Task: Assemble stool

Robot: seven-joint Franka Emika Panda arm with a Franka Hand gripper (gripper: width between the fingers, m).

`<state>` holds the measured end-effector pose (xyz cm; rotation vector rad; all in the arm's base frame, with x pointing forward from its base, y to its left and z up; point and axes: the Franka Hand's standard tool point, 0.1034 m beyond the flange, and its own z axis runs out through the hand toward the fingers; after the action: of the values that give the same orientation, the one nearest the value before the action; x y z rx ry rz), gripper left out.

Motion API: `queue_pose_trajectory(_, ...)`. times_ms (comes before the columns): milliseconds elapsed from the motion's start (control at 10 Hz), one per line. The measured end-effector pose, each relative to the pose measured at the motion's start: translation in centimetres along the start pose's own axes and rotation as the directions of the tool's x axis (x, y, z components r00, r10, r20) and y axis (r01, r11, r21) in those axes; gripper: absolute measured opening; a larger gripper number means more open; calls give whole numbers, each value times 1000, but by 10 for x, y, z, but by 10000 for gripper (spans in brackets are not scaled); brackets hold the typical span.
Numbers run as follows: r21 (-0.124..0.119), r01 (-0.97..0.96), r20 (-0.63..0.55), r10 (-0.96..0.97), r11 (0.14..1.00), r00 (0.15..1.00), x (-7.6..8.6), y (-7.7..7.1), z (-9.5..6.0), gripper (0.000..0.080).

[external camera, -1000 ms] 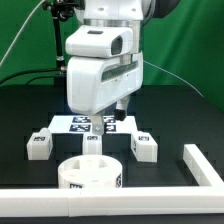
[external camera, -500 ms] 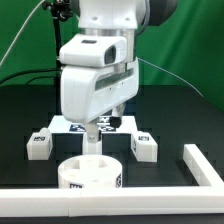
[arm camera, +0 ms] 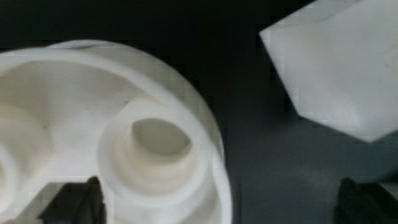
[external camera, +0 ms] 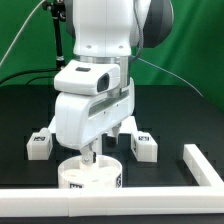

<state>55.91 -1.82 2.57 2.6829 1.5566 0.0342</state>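
We see the gripper (external camera: 91, 152) low over the round seat disc (external camera: 88, 176) at the exterior view's bottom centre, fingers spread wide and holding nothing. Blocky legs (external camera: 38, 146) flank it. In the wrist view, two sockets appear, perhaps empty.

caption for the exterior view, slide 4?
Open gripper poised just above the round seat disc, loose legs on either side.

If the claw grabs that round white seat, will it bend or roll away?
Probably not. The round seat looks like thick, stiff plastic, so it should keep its shape. It lies flat on the table, so rolling seems unlikely. Its smooth rim might be a bit slippery for the open claw above it.
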Motion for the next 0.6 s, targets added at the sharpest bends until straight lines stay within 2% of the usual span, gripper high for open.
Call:
queue_pose_trajectory(200, -1, -2, 2, 2, 1000, 1000, -6, 0, 8, 650)
queue_pose_trajectory(500, -4, -3, 0, 3, 1000, 1000, -6, 0, 9, 623)
queue_pose_trajectory(600, -4, -3, 0, 3, 1000, 1000, -6, 0, 9, 453)
